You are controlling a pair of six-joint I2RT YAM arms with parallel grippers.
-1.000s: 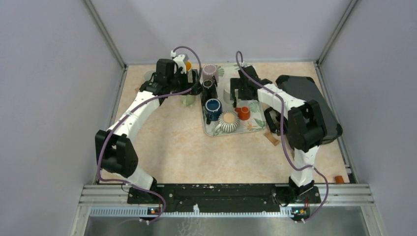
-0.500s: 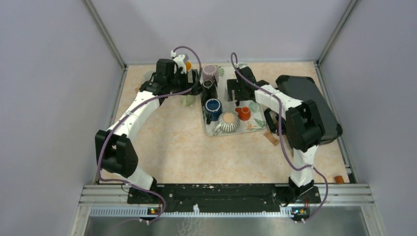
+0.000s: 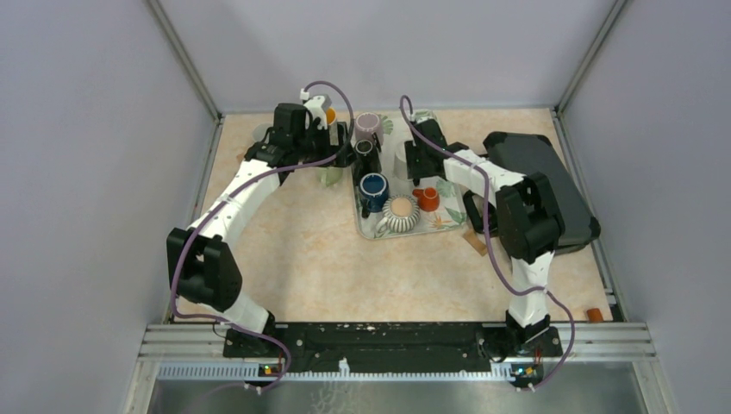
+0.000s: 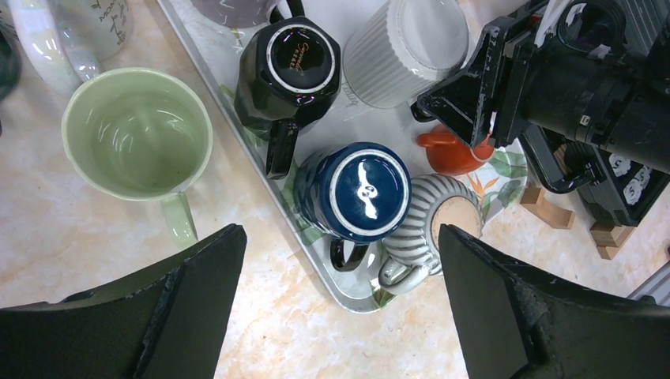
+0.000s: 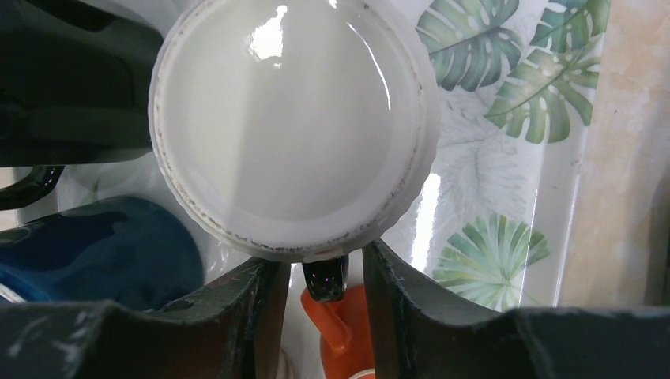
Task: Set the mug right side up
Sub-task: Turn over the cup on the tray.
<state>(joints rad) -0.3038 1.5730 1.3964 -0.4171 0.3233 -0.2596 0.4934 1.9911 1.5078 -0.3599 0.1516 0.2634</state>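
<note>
Here, the left gripper [image 4: 338, 237] hangs spread wide, holding nothing. One green mug [image 4: 136, 130] stands upright on the table beside the tray [image 4: 359, 292]. On the tray I count four base-up: black mug [image 4: 299, 67], blue mug [image 4: 363, 193], white mug [image 5: 292, 126], striped mug [image 4: 442, 221]. The white mug, glazed and ribbed, is probably rigid, slick and chippable; grip its wall. The right gripper [image 5: 322, 257], fingers narrow-set, meets its edge; grasp unclear.

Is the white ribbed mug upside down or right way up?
Upside down: the white ribbed mug shows its flat glazed base on top, no opening.
</note>
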